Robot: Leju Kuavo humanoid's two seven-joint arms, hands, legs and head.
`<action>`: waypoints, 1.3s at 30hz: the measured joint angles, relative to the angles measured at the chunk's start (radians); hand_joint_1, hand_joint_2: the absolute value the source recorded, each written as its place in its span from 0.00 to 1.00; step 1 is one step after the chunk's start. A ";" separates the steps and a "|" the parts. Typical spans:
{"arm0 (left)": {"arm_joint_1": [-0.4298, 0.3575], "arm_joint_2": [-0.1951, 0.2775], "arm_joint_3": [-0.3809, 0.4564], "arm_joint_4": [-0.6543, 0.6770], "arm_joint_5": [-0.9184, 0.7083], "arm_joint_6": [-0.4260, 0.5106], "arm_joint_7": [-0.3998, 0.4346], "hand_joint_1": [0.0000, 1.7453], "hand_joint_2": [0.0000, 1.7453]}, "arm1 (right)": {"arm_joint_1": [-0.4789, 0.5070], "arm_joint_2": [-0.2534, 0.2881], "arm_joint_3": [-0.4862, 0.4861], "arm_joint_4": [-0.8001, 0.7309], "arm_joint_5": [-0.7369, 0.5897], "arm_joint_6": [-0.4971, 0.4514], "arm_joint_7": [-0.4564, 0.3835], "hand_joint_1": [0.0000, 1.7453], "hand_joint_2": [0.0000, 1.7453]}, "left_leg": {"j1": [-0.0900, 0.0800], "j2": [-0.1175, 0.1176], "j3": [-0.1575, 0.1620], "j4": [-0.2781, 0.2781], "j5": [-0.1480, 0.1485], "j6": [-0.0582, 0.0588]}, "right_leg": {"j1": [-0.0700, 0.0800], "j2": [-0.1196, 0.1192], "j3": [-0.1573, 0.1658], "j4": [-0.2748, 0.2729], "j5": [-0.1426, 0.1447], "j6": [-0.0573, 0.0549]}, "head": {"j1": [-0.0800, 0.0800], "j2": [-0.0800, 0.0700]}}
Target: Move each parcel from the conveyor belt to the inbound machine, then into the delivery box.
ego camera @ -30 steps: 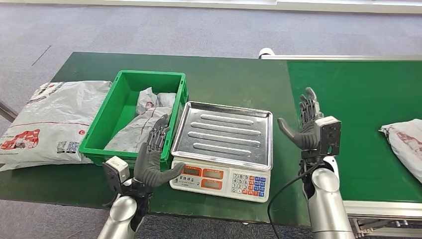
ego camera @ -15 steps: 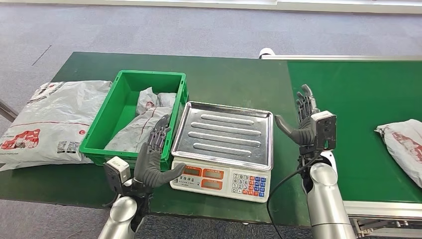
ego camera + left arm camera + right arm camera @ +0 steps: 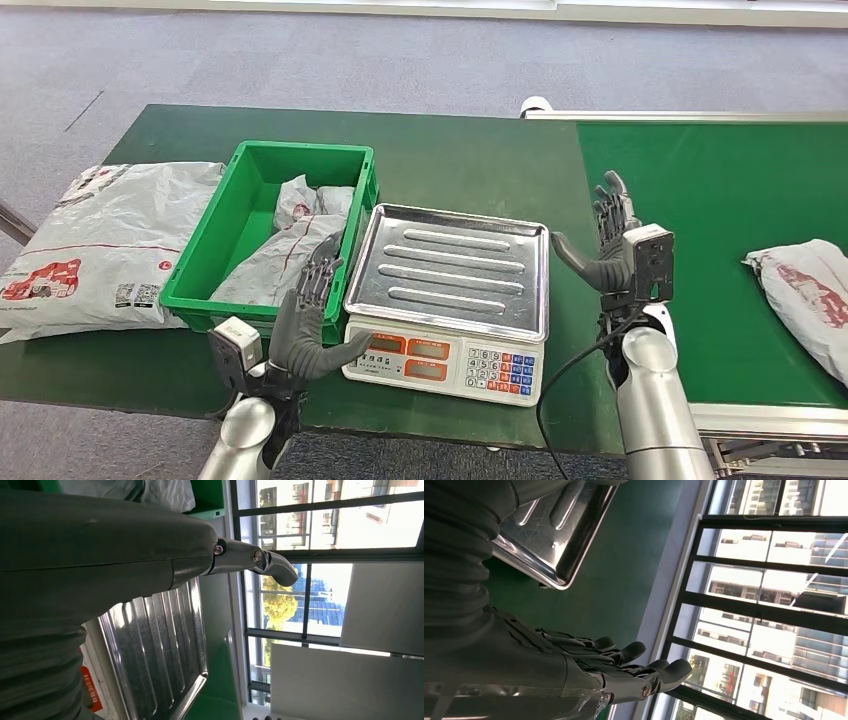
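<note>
Parcel [image 3: 805, 300] on the conveyor belt [image 3: 720, 180], lying to the outer side of my right hand [image 3: 612, 250], well apart from it, partly cut off by the picture's edge. Its long axis appears to run roughly along my line of sight, angled slightly, with the near-side end pointing away from my right arm. My right hand is raised over the belt's inner margin, palm turned inward, fingers [image 3: 634, 652] spread and upright, thumb out, holding nothing. My left hand [image 3: 305, 320] stands at the front edge of the worktop [image 3: 460, 160], between the green crate [image 3: 225, 235] and the weighing scale [image 3: 450, 300], likewise spread and empty; its thumb reaches towards the scale's display. The scale's steel pan [image 3: 455, 265] is bare and lies between my two hands. The crate already contains bagged parcels, and a large white mailer bag [image 3: 90, 240] rests on the worktop to the left of the crate. In my judgement the right hand is the nearer by far, so the coming reach goes outward across the belt, away from the scale.
</note>
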 joint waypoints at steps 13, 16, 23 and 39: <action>0.009 0.000 0.000 -0.008 -0.011 -0.016 0.007 0.00 1.00 | 0.019 -0.002 0.002 -0.012 0.025 0.007 0.046 0.00 1.00 | 0.000 0.000 0.000 0.000 0.000 0.000 | 0.000 0.000 0.000 0.000 0.000 0.000 | 0.000 0.000; 0.009 0.000 0.000 -0.008 -0.014 -0.017 0.009 0.00 1.00 | 0.015 -0.002 -0.003 0.000 0.031 -0.001 0.061 0.00 1.00 | 0.000 0.000 0.000 0.000 0.000 0.000 | 0.000 0.000 0.000 0.000 0.000 0.000 | 0.000 0.000; 0.009 0.000 0.000 -0.008 -0.020 -0.018 0.011 0.00 1.00 | -0.001 -0.002 -0.030 0.049 0.028 -0.010 0.095 0.00 1.00 | 0.000 0.000 0.000 0.000 0.000 0.000 | 0.000 0.000 0.000 0.000 0.000 0.000 | 0.000 0.000; 0.019 -0.003 0.000 -0.016 -0.033 -0.018 0.021 0.00 1.00 | -0.022 -0.002 -0.066 0.101 0.244 -0.288 0.220 0.00 1.00 | 0.000 0.000 0.000 0.000 0.000 0.000 | 0.000 0.000 0.000 0.000 0.000 0.000 | 0.000 0.000</action>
